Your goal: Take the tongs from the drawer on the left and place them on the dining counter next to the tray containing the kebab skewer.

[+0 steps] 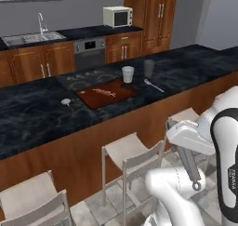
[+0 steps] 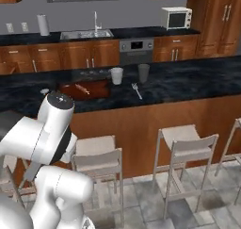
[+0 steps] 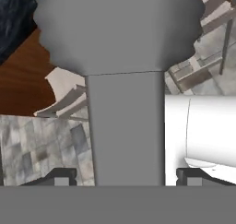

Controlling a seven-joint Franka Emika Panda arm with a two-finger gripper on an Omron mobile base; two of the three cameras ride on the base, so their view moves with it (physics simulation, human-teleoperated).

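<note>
Tongs [image 1: 191,169] hang ring end down from the gripper [image 1: 184,150], out over the floor by the stools and well in front of the tray [image 1: 125,93] (below the worktop's level, too). In the hand view they are a broad grey shaft [image 3: 125,126] between the two tips of the gripper [image 3: 125,177], and the jaws stand wide around it. Since nothing else holds the shaft up, I judge the jaws to be grasping it.

They look light, stiff and smooth: bare metal that can slip or swing in a pinch. The two arms probably spring, so a hold across both near the middle seems safest.

The tray lies on the dining counter [image 1: 37,113] with the kebab skewer [image 1: 104,92] in it. Just behind the tray's right corner stands a white cup [image 1: 128,74], with a grey cup [image 1: 148,68] further right. I cannot tell what either holds. A fork [image 1: 153,85] lies right of the tray.
</note>
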